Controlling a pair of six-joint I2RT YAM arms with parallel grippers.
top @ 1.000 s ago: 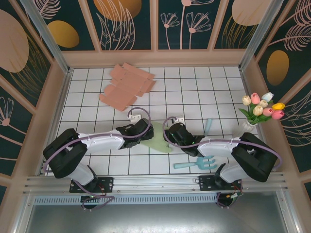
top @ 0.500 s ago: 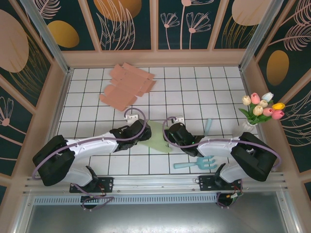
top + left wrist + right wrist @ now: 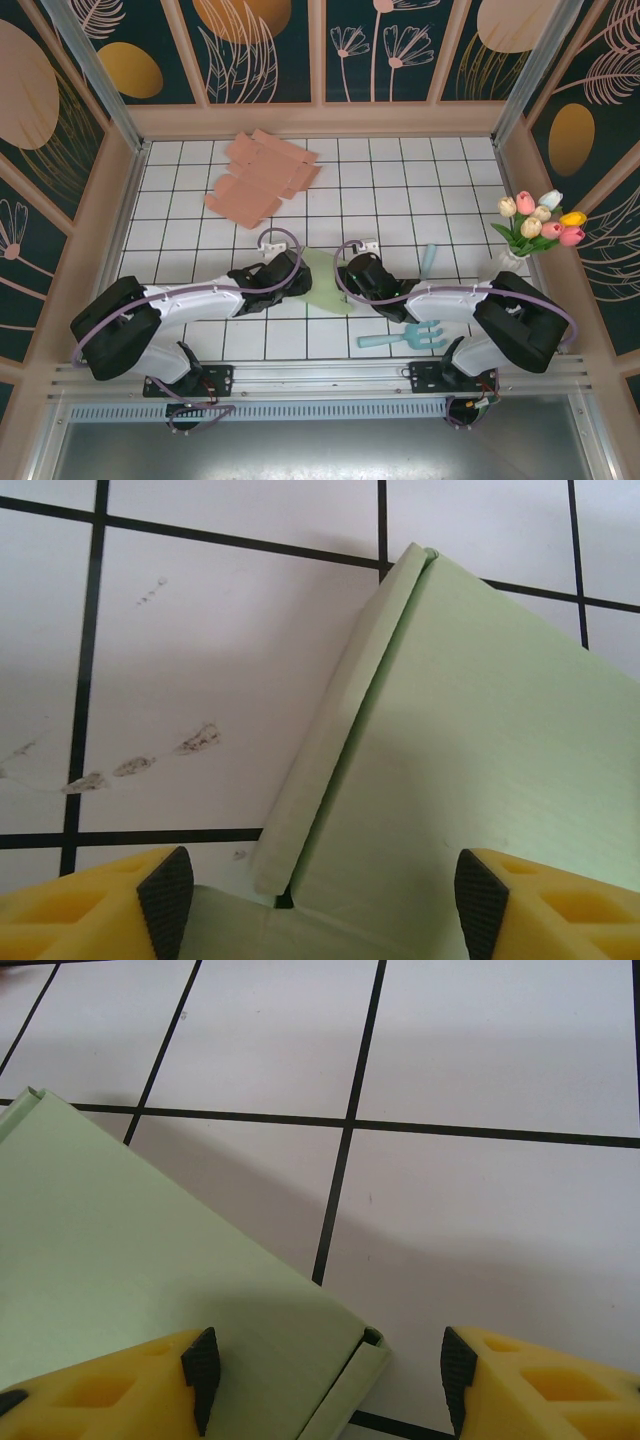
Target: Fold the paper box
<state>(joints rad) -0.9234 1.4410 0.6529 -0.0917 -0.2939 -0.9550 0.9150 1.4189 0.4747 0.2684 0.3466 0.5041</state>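
Observation:
The pale green paper box [image 3: 326, 285] lies flat on the white tiled table, between my two grippers. In the left wrist view its broad panel [image 3: 470, 740] runs up to the right, with a narrow side flap [image 3: 325, 745] folded along its left edge. My left gripper [image 3: 320, 905] is open, and its black pads [image 3: 166, 898] stand on either side of that flap without touching it. In the right wrist view the box [image 3: 120, 1250] shows a corner low in the middle. My right gripper [image 3: 330, 1375] is open, its left fingertip over the box, its right one over bare tile.
A pile of flat pink cardboard blanks [image 3: 262, 178] lies at the back left. A light blue hand fork [image 3: 405, 338] and a light blue handle [image 3: 428, 260] lie to the right of the box. A vase of tulips [image 3: 540, 225] stands at the right wall.
The left arm has shifted slightly, keeping its gripper at the box's left side with the jaws narrowing a little. The right arm has stayed still.

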